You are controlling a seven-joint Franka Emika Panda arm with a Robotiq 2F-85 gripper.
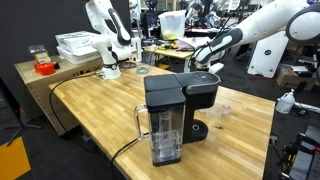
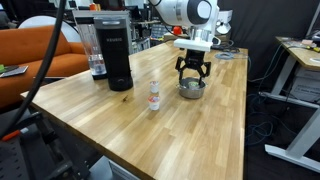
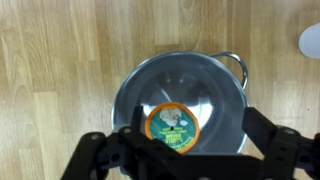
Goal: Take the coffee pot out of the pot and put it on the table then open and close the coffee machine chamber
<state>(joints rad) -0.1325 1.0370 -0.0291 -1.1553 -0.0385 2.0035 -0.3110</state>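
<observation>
Black gripper (image 2: 193,80), jaws wide apart and empty, directly above round steel pot (image 3: 130,90) with orange-rimmed coffee pod (image 3: 172,125) inside.

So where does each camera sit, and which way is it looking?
Exterior view: beside the table, facing the coffee machine; white arm reaches in behind.
Exterior view: off a table corner, facing the metal pot; open fingers hover above it.
Wrist view: straight down into that pot; fingers at bottom.
Shared: both exterior views show the coffee machine.
</observation>
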